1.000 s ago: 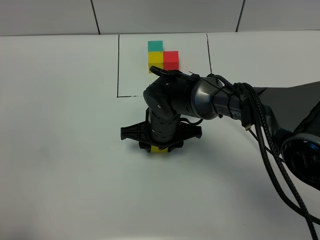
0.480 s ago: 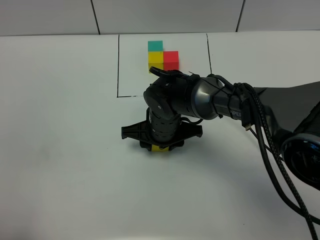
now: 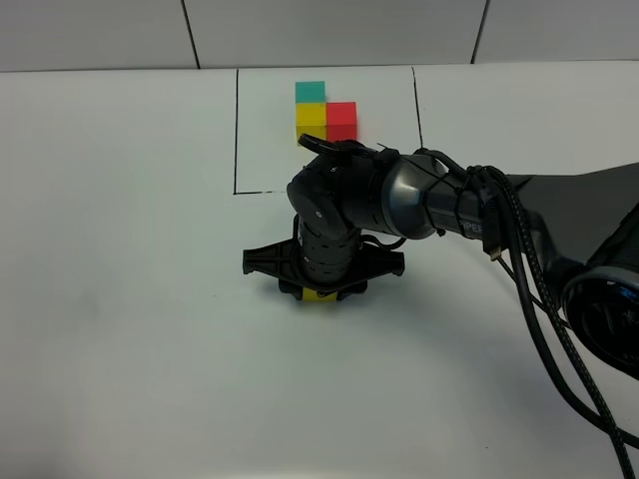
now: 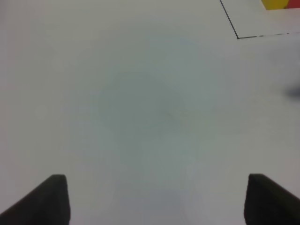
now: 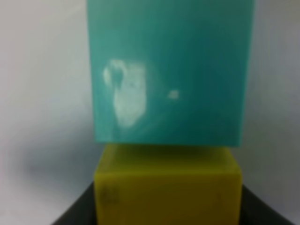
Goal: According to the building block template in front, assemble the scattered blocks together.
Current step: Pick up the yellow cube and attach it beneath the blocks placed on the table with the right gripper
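Tabletop (image 3: 120, 379) in plain white carries everything. The right arm (image 3: 429, 205) comes in from 3 o'clock and reaches across to the middle, its wrist turned straight down so the tool meets the work from above.

At 12 o'clock a thin black outline (image 3: 236, 130) frames the building block template (image 3: 325, 117). In it, teal sits at 12 o'clock of yellow and red at 3 o'clock of yellow, all touching.

The right gripper (image 3: 319, 289) is lowered at the centre, well apart from the frame. Its fingers (image 5: 77, 216) are clamped on the sides of the yellow cube (image 3: 319, 297), one of the scattered blocks. The right wrist view shows why it is held so low. The teal cube (image 5: 168, 70) lies just beyond the yellow one, face against face, so the grip likely serves to press the pair flush in the template's order.

The left gripper (image 4: 157, 201) hangs over bare surface with its fingers (image 4: 56, 199) wide apart and nothing between them, seemingly kept out of the way.

No loose red cube shows in any view, so the third piece probably remains to be joined.
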You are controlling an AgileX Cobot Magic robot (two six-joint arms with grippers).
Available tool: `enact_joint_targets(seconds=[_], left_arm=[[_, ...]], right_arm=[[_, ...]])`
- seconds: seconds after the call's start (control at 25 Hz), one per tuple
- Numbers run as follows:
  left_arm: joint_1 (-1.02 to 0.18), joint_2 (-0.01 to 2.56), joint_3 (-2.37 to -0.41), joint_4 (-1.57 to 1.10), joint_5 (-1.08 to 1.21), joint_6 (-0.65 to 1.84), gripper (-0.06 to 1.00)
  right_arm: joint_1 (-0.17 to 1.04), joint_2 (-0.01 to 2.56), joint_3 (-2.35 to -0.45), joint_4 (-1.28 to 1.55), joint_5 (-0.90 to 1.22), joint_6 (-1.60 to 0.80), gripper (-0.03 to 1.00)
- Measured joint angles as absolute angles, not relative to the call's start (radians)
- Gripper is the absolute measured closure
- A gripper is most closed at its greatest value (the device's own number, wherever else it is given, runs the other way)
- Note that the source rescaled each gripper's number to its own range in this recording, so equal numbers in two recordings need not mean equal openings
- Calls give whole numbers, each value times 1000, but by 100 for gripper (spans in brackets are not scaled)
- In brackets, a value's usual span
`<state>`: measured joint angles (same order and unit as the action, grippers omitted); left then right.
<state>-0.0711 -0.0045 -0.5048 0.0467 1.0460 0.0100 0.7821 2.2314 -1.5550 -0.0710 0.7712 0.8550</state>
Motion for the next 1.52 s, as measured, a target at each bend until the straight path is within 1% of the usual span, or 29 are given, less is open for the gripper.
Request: enact_joint_targets(seconds=[1.52], left_arm=[[-71, -5, -505, 47, 1046, 10, 13]], right_arm=[[782, 2231, -1554, -82, 758, 847, 97]])
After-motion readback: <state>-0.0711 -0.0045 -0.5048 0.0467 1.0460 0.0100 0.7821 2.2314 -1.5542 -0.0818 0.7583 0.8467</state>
